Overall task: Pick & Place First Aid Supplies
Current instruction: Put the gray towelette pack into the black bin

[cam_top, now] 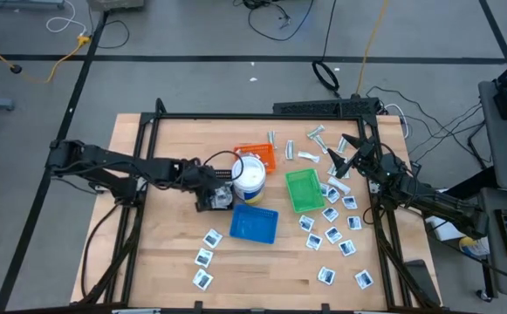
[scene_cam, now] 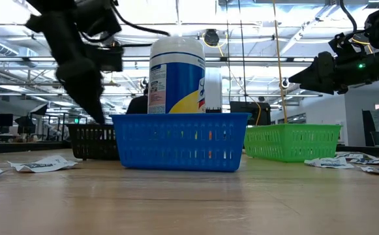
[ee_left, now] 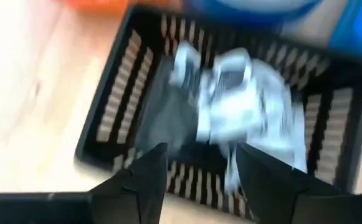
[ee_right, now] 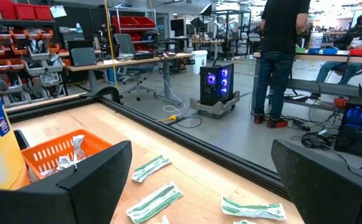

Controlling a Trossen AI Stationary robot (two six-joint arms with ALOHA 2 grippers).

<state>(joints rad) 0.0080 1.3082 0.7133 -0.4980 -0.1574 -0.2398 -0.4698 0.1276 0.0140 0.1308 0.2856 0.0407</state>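
My left gripper (ee_left: pixel 199 180) hangs open, pointing steeply down over a black tray (ee_left: pixel 109 115) that stands left of the white tub (cam_top: pixel 250 174). Several white packets with dark print (ee_left: pixel 237 106) lie heaped in that tray, under the fingers; blur hides whether one touches a finger. In the high view the gripper (cam_top: pixel 215 196) covers most of the tray. More packets (cam_top: pixel 332 218) lie loose on the table at right, and a few (cam_top: pixel 208 255) at near left. Wrapped strips (ee_right: pixel 151 167) lie by the far edge. My right gripper (ee_right: pixel 202 149) waits open and level at far right.
An orange tray (cam_top: pixel 257 155), a green tray (cam_top: pixel 304 189) and a blue tray (cam_top: pixel 254 223) stand around the tub. The orange tray holds a few packets (ee_right: pixel 75 149). A person stands in the room beyond the table's far edge (ee_right: pixel 280 56).
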